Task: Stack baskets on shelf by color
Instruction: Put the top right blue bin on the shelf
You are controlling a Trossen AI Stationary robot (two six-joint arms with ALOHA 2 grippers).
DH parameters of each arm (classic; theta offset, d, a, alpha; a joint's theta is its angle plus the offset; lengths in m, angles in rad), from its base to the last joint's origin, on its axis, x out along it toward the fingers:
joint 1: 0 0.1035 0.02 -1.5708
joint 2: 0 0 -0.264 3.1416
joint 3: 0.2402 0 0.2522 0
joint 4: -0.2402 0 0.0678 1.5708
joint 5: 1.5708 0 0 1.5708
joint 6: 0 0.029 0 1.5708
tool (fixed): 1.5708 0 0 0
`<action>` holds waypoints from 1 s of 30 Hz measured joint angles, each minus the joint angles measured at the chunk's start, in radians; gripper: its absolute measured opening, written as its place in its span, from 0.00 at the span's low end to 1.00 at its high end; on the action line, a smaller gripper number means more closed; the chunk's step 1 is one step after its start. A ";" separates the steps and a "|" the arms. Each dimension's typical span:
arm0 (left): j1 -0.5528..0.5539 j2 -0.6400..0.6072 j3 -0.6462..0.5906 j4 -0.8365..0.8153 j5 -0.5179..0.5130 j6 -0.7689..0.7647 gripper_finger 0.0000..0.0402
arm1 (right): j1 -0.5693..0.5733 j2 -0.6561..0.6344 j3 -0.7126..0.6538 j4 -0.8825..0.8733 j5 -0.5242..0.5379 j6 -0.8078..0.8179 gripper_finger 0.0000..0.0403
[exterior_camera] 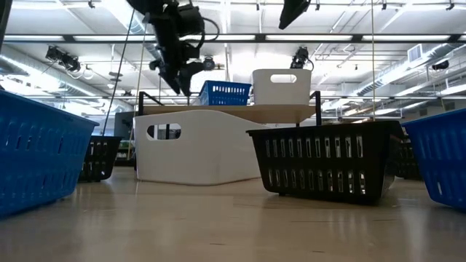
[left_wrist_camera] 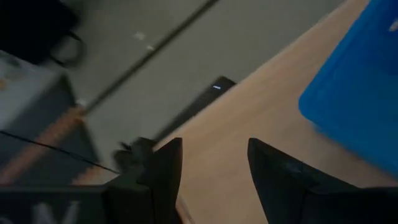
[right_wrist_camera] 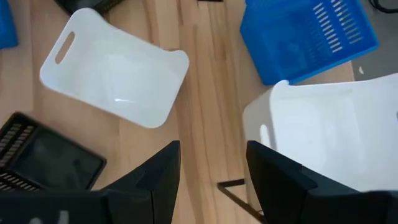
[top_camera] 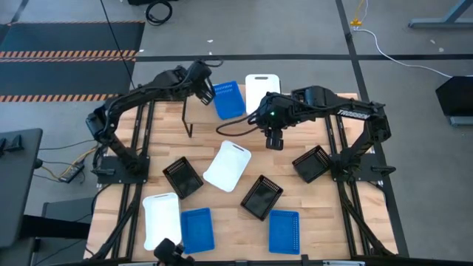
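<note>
The shelf [top_camera: 198, 111] stands at the table's far side and carries a blue basket [top_camera: 228, 100] and a white basket [top_camera: 260, 89] side by side. My left gripper [top_camera: 204, 83] hovers open over the shelf's left end, just left of the blue basket [left_wrist_camera: 354, 106], holding nothing. My right gripper [top_camera: 274, 140] hangs open and empty above the table, just in front of the shelf's white basket [right_wrist_camera: 329, 137]. Another white basket [top_camera: 228, 166] rests on the tabletop near the middle.
On the tabletop sit three black baskets [top_camera: 182, 177] [top_camera: 261, 196] [top_camera: 311, 163], a white one [top_camera: 162, 219] and two blue ones [top_camera: 196, 229] [top_camera: 284, 230] along the near edge. The shelf's thin black legs [top_camera: 189, 127] stand beside the left arm.
</note>
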State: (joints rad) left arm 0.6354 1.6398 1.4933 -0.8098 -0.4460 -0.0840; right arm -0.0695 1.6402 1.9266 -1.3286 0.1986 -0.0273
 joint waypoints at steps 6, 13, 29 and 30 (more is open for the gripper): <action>0.055 0.000 0.000 0.003 0.137 -0.064 0.47 | -0.038 0.000 0.000 0.031 0.002 -0.003 0.47; 0.097 0.024 0.000 0.035 0.167 -0.094 0.45 | -0.059 0.000 0.000 0.031 0.000 -0.008 0.47; 0.091 0.074 0.000 0.245 0.243 -0.065 0.43 | -0.059 0.000 0.000 0.032 -0.008 -0.010 0.47; 0.091 0.076 -0.001 0.239 0.247 -0.061 0.43 | -0.059 0.000 0.000 0.032 -0.008 -0.010 0.47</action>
State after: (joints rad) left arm 0.7262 1.7157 1.4925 -0.5708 -0.1989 -0.1450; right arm -0.1280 1.6402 1.9266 -1.2964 0.1905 -0.0372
